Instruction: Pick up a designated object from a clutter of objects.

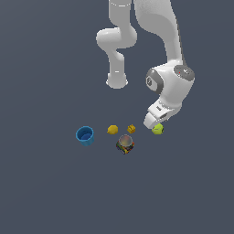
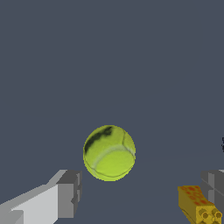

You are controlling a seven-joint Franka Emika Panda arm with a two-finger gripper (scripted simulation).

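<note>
- In the wrist view the gripper [image 2: 140, 192] stands with its two grey fingers [image 2: 68, 192] spread wide apart, holding nothing.
- The yellow-green ball [image 2: 109, 152] lies on the dark grey floor [image 2: 109, 52] just ahead of the gap between the fingers, slightly nearer one finger than the other; it bears a dark smudge and a pale curved seam. No finger touches it.
- The small orange piece [image 2: 199, 205], an oblong block with darker orange spots, sits close by the inner side of the other finger; whether it touches that finger I cannot tell.
- In the exterior view the gripper [image 1: 153, 119] hangs low at the end of the white arm [image 1: 171, 84], with the ball [image 1: 157, 129] just beside its tip, partly hidden by it, towards the exterior view's right of the group.
- The orange piece [image 1: 131, 129] lies near the ball, towards the exterior view's left of it, the closest neighbour to the fingers.
- The multicoloured block [image 1: 125, 143] with a round greyish shape over its top stands just below the orange piece in the exterior view, apart from the ball.
- The yellow lump [image 1: 112, 130] lies further to the exterior view's left, beside the orange piece but not touching.
- The blue cup [image 1: 85, 135] stands upright, mouth open upward, farthest from the gripper.
- The arm's base [image 1: 117, 81] rests on the floor behind the group.
</note>
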